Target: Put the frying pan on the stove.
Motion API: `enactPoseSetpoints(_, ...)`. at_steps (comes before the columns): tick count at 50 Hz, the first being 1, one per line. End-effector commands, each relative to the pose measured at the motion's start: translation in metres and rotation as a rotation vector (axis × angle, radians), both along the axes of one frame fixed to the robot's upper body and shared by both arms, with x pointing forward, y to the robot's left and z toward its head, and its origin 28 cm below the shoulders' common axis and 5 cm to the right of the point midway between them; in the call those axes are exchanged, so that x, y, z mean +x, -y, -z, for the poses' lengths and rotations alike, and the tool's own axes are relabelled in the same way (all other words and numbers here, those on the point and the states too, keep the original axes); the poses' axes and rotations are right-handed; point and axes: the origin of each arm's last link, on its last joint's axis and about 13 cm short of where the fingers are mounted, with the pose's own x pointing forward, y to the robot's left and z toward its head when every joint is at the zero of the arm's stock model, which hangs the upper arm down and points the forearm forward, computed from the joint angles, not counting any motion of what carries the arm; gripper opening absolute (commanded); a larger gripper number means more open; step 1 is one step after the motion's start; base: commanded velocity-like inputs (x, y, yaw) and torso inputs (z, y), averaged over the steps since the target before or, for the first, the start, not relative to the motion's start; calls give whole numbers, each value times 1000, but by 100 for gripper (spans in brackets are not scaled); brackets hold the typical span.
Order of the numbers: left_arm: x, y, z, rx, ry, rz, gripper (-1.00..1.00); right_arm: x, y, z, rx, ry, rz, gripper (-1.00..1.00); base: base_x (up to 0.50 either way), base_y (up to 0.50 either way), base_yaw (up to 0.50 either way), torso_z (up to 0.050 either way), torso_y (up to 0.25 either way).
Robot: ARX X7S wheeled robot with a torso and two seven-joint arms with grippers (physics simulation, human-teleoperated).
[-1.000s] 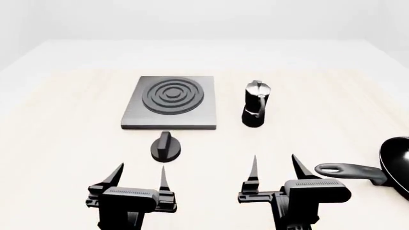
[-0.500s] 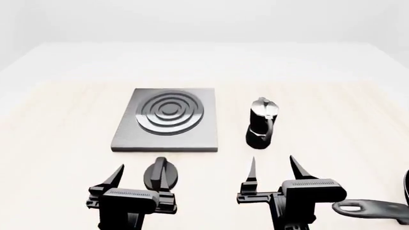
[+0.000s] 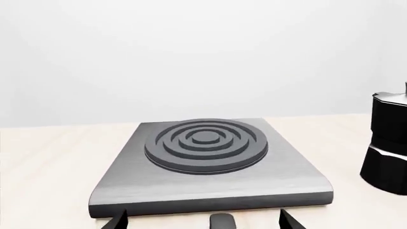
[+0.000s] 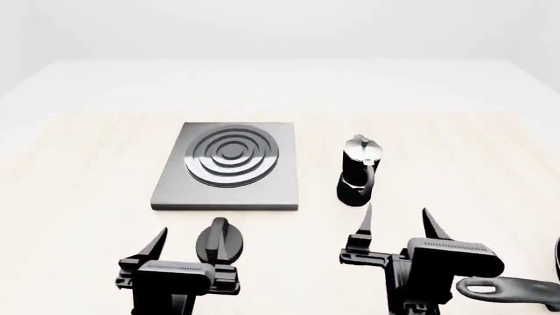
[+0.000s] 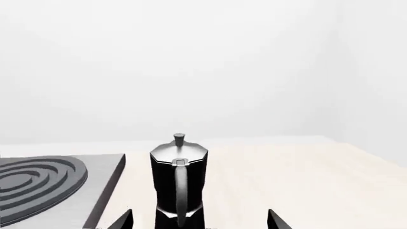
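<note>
The stove (image 4: 229, 164) is a flat grey plate with dark burner rings at the table's middle; it also fills the left wrist view (image 3: 207, 160) and shows at the edge of the right wrist view (image 5: 38, 183). Of the frying pan only the long black handle (image 4: 507, 287) and a sliver of the rim show, at the head view's bottom right corner. My right gripper (image 4: 398, 222) is open and empty, left of the handle and near the moka pot. My left gripper (image 4: 193, 241) is open and empty, in front of the stove, by the knob.
A black-and-silver moka pot (image 4: 357, 169) stands right of the stove, straight ahead of the right gripper (image 5: 178, 179). A small black round knob (image 4: 219, 239) lies in front of the stove, between the left fingers (image 3: 221, 222).
The view moved forward, so everything shifted lower and the pan slid nearly out of frame. My right gripper has moved right and forward. The left gripper has hardly moved.
</note>
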Motion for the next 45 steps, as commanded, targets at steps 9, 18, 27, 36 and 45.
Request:
enactPoseSetpoints(9, 2, -2, 4, -10, -5, -6, 100, -5, 11, -16, 39, 49, 362, 100, 0, 0, 0, 0, 0)
enactPoseSetpoints(18, 3, -2, 4, -12, -5, -7, 100, -1, 13, -13, 52, 60, 548, 100, 0, 0, 0, 0, 0)
enactPoseSetpoints(27, 2, -2, 4, -15, -4, -6, 100, 1, 17, -15, 40, 63, 696, 100, 0, 0, 0, 0, 0)
enactPoseSetpoints(36, 3, -3, 2, -18, 7, -20, 100, -3, 23, -15, 113, 88, 797, 100, 0, 0, 0, 0, 0)
enactPoseSetpoints(45, 4, -1, 1, -20, 10, -17, 100, -6, 21, -12, 142, 91, 888, 100, 0, 0, 0, 0, 0)
